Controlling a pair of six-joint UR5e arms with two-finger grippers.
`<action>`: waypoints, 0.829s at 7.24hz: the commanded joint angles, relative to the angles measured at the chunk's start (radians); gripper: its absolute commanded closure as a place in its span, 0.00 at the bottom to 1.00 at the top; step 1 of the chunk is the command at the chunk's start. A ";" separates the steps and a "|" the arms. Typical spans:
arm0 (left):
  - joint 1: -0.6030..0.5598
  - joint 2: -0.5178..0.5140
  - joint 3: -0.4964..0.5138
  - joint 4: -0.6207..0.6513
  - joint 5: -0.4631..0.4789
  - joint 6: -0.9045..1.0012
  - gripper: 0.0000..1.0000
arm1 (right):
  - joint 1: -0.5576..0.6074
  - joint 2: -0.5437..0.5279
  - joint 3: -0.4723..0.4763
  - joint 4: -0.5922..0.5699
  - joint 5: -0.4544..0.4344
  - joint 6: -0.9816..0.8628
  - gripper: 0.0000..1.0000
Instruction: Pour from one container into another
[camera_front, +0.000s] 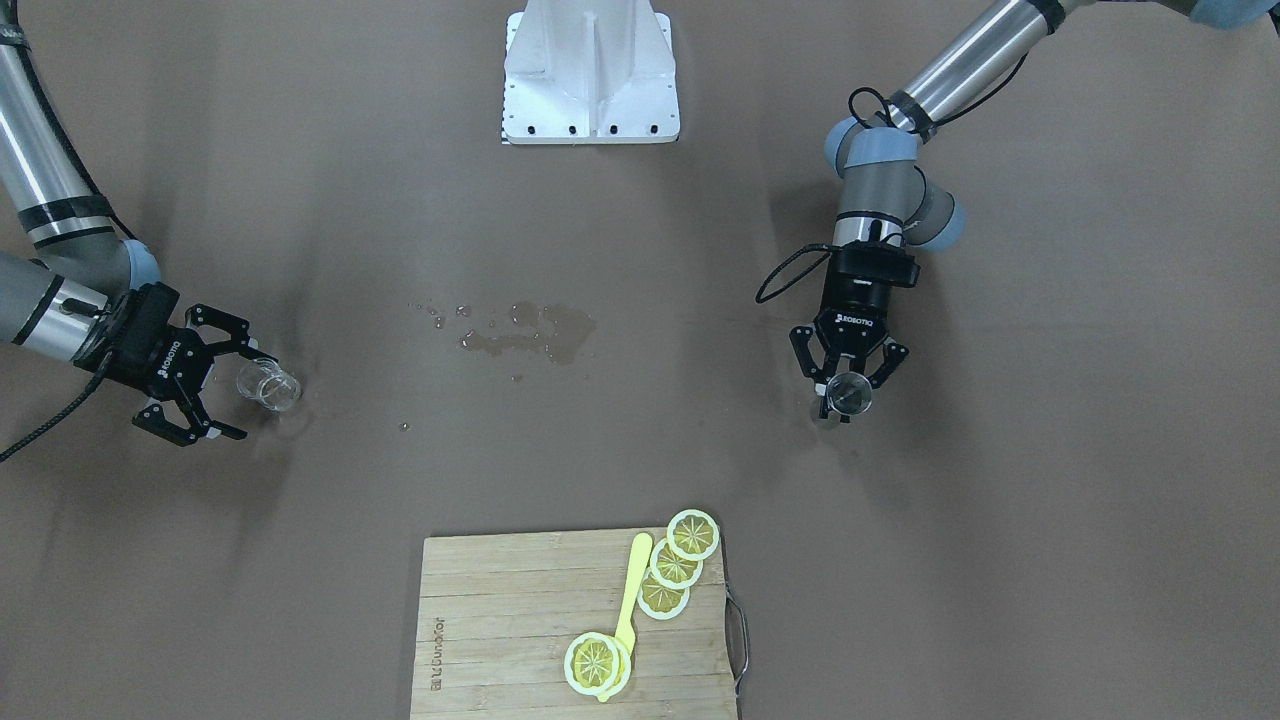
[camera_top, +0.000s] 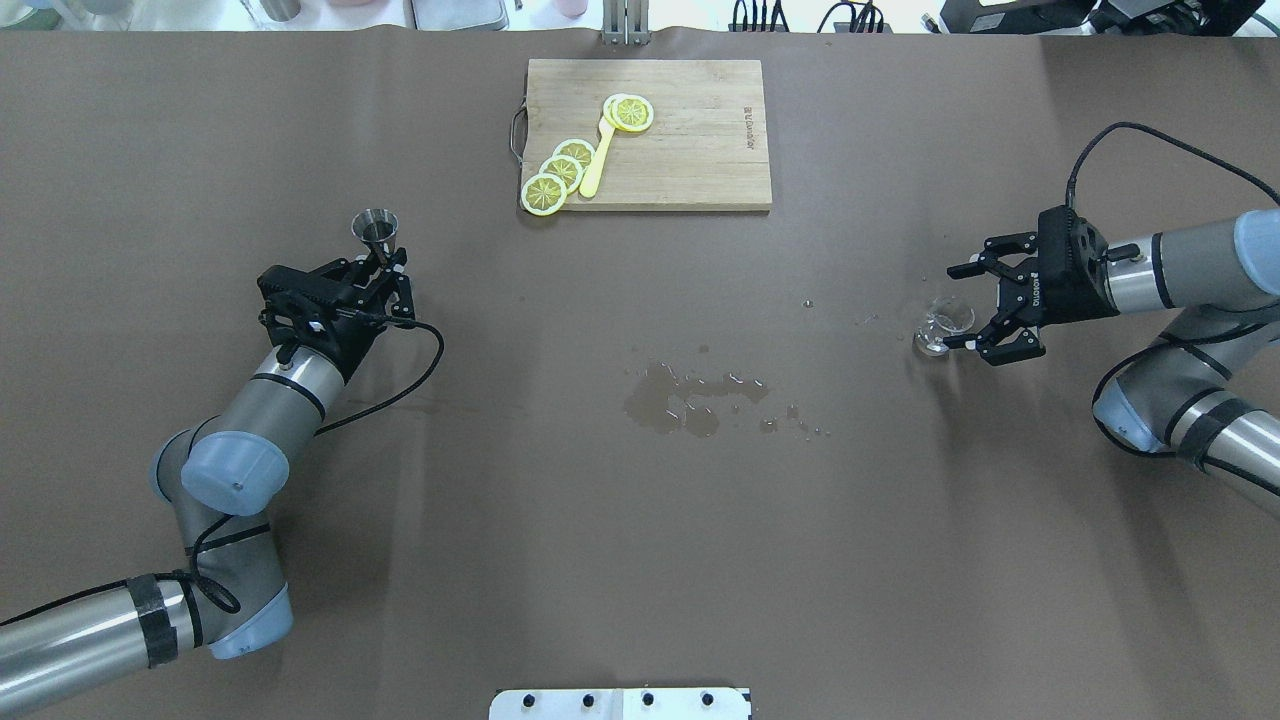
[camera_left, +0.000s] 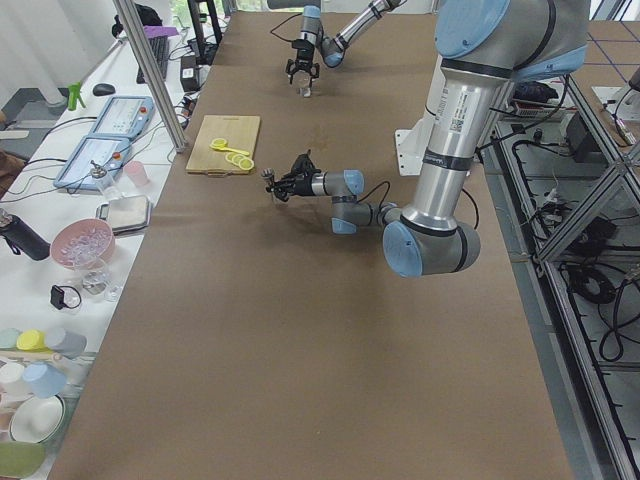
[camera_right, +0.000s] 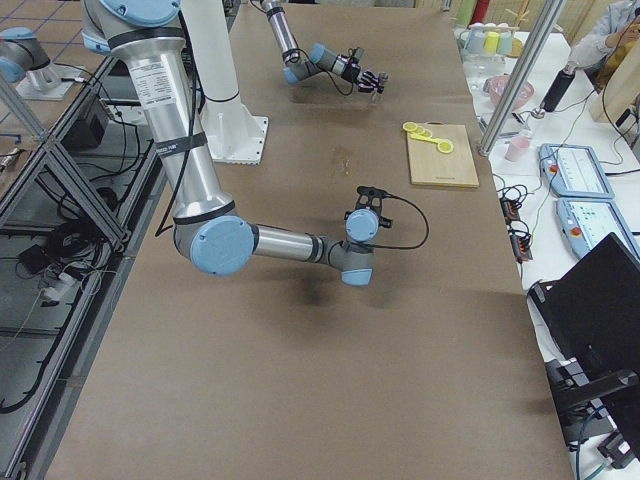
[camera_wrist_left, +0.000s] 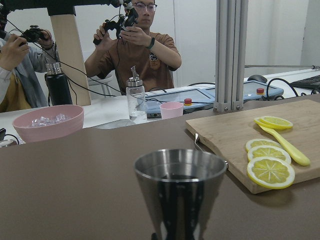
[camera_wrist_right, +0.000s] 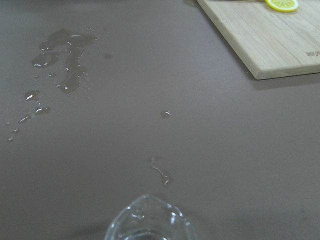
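The beaker (camera_front: 268, 385) is clear glass, the jigger (camera_wrist_left: 180, 195) shiny steel, the board (camera_top: 690, 130) pale wood, the table (camera_top: 600, 520) matt brown.

Four wide views, two wrist close-ups

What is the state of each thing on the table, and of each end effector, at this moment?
left end effector, shut on the steel jigger.
steel jigger, upright, gripped; content cannot be told.
right end effector, open, glass beaker at its fingertips.
glass beaker, upright, not gripped.
spill, wet patch on the table.
lemon slices, lying flat on the cutting board.
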 joint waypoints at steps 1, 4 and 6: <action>0.018 0.000 0.002 -0.009 0.026 0.001 1.00 | -0.002 0.001 0.005 0.001 0.000 0.002 0.01; 0.027 0.008 0.002 -0.032 0.041 0.022 1.00 | -0.004 0.000 0.013 0.003 0.008 0.027 0.01; 0.033 0.008 0.001 -0.038 0.052 0.024 1.00 | -0.008 0.000 0.013 0.005 0.016 0.079 0.01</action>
